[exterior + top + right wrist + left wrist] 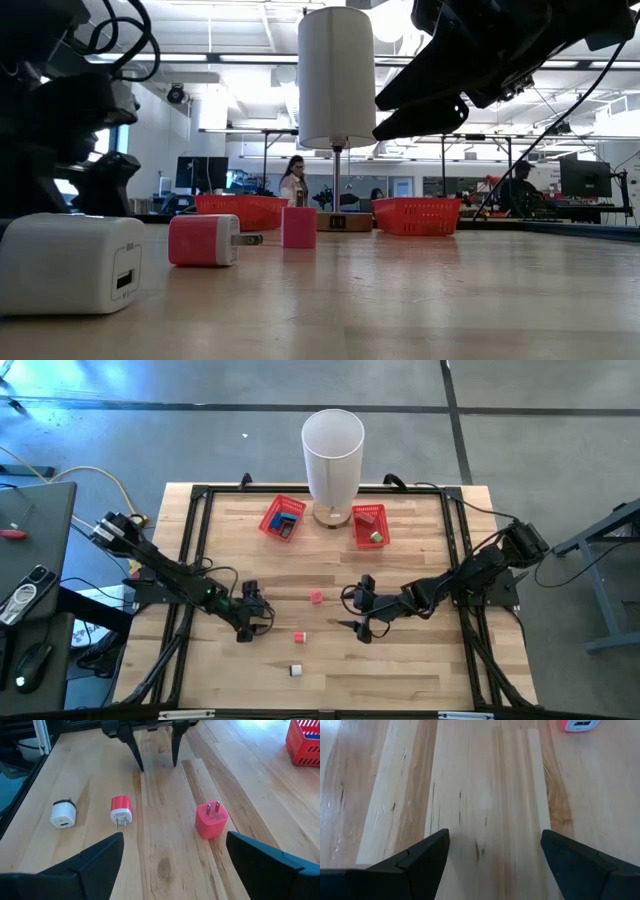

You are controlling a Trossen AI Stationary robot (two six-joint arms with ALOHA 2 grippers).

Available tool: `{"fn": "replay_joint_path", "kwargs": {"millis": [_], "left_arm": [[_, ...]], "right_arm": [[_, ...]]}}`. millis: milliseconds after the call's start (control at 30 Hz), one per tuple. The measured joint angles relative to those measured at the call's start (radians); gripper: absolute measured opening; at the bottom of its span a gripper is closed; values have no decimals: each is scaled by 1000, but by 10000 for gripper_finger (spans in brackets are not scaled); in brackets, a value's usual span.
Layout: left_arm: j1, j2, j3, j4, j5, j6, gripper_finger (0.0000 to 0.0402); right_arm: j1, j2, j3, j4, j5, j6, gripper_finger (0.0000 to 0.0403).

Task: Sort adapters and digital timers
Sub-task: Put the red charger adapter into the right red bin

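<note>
Three adapters lie on the wooden table between my grippers. A pink adapter point(211, 820) rests with its prongs up. A second pink adapter point(121, 810) lies on its side, and a white adapter point(63, 814) lies nearer the front edge. My left gripper point(255, 610) is open, low over bare wood point(495, 837), left of the adapters. My right gripper point(352, 610) is open too and hangs above the table, right of them point(172, 840). No digital timer shows on the open table.
Two red baskets point(283, 517) point(369, 525) stand at the far edge on either side of a white lamp point(333, 455). Each basket holds small things that I cannot make out. A black frame point(195, 550) runs around the table. In the room behind stand desks and people.
</note>
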Motion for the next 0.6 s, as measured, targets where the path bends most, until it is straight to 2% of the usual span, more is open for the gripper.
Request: {"fn": "replay_joint_path", "kwargs": {"millis": [600], "left_arm": [[0,30,-3,28,-5,4,312]], "right_arm": [[0,0,0,0,1,-4,340]]}}
